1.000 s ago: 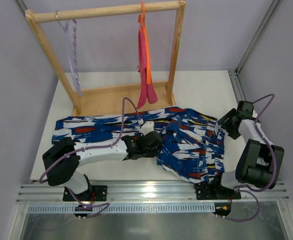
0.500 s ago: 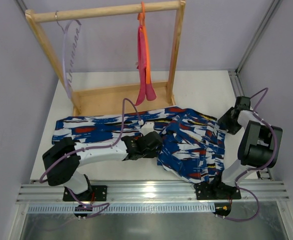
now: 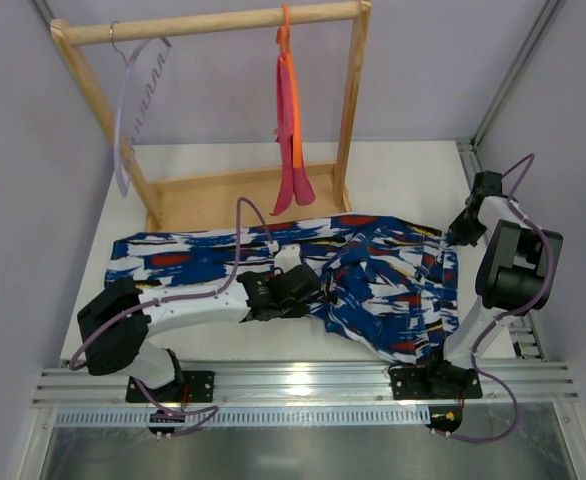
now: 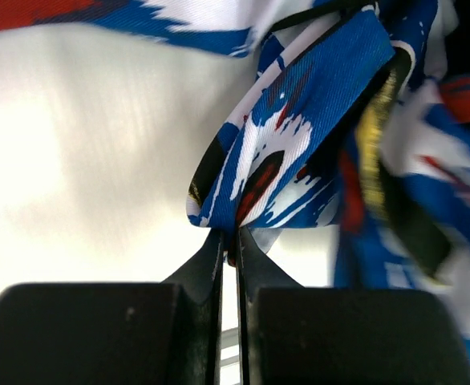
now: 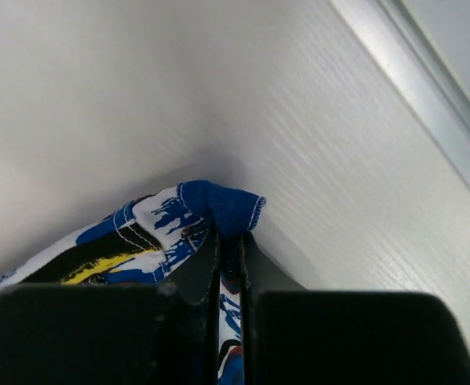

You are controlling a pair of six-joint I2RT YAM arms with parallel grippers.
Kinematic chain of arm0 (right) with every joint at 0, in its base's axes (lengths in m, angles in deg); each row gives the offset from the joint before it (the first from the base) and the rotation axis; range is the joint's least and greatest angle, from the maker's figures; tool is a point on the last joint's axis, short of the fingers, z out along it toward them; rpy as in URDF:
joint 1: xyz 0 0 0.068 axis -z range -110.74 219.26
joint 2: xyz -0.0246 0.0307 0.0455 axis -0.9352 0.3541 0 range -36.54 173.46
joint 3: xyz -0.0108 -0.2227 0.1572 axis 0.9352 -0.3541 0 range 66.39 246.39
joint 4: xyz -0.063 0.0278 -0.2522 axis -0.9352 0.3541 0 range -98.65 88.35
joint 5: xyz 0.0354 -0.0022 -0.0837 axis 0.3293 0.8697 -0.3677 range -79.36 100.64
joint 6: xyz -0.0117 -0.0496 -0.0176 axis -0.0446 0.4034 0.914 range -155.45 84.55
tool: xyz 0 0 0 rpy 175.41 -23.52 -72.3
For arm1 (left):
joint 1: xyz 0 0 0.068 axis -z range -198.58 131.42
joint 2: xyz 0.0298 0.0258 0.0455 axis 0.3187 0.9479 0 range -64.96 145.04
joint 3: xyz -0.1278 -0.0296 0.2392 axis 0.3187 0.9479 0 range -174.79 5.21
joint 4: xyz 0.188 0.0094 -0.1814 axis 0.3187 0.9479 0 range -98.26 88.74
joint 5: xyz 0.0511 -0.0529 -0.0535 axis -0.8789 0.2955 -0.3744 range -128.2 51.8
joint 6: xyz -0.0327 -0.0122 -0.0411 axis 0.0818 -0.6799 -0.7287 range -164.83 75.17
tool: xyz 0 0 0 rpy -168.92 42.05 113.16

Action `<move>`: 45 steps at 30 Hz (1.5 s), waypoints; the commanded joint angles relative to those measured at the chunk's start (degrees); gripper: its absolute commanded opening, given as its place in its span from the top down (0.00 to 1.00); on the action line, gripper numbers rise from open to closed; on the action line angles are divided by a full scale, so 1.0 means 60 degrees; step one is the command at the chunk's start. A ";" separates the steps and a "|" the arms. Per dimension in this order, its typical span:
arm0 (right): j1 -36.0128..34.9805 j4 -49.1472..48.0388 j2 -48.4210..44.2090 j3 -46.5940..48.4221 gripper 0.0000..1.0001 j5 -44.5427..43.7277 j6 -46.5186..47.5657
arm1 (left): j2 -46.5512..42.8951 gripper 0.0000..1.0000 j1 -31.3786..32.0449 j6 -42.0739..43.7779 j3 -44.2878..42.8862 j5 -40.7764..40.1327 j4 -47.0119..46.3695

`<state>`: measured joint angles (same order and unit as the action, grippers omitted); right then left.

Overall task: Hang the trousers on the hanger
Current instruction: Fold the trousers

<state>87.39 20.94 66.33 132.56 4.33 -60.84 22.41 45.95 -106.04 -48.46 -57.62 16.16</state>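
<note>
The trousers (image 3: 203, 255), in a blue, white, red and black print, lie spread across the table's middle, bunched toward the right. My left gripper (image 3: 318, 285) is shut on a fold of the trousers (image 4: 299, 144) near their centre, the cloth pinched between its fingertips. My right gripper (image 3: 451, 236) is shut on the trousers' far right corner (image 5: 219, 210), low at the table. The pale lilac hanger (image 3: 131, 110) hangs by its metal hook from the left end of the wooden rail, tilted out to the left.
A wooden rack (image 3: 213, 25) stands at the back of the table, with an orange hanger (image 3: 291, 110) carrying a pink cloth near its right post. The rack's base board (image 3: 243, 195) lies just behind the trousers. A metal rail (image 3: 473, 170) edges the table's right side.
My right gripper moved up to the trousers' right corner and shut on it. The bunched right part of the cloth shifted. The lilac hanger swung out to the left.
</note>
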 commanded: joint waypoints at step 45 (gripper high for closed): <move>0.0098 0.1822 0.2001 0.5319 0.93 -0.1322 0.0862 | -0.7030 0.99 -0.3783 -0.3319 -0.0827 -0.8334 0.8763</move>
<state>87.41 32.89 79.25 161.67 -2.09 -55.13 -14.90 23.92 -124.14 -52.98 -97.18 67.75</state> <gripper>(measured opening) 0.076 0.015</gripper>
